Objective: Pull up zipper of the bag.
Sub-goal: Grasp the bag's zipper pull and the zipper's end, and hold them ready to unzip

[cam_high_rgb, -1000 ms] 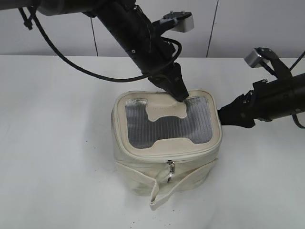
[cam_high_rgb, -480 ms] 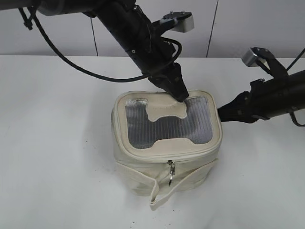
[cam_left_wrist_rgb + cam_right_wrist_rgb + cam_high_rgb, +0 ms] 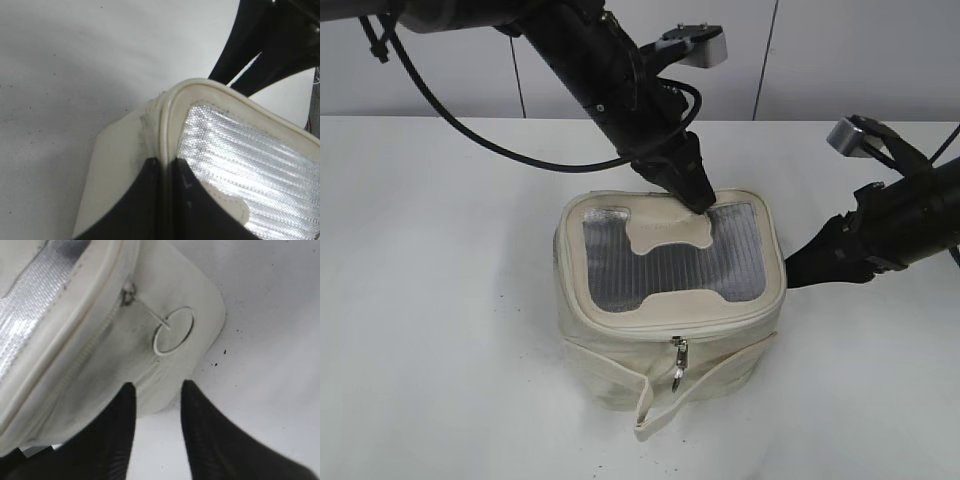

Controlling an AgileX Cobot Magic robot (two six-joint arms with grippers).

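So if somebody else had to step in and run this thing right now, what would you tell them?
Left end effector: shut, its fingers pinching the rim of the bag's lid at the back edge, steadying it.
Right end effector: open, holding nothing, just off the bag's right side, pointed at the white ring pull.
Bag: upright in the middle of the table, a second metal zipper pull hanging at the front.
Done: bag held.
Left: grip the ring and draw the zipper along; whether it is already closed I cannot tell.
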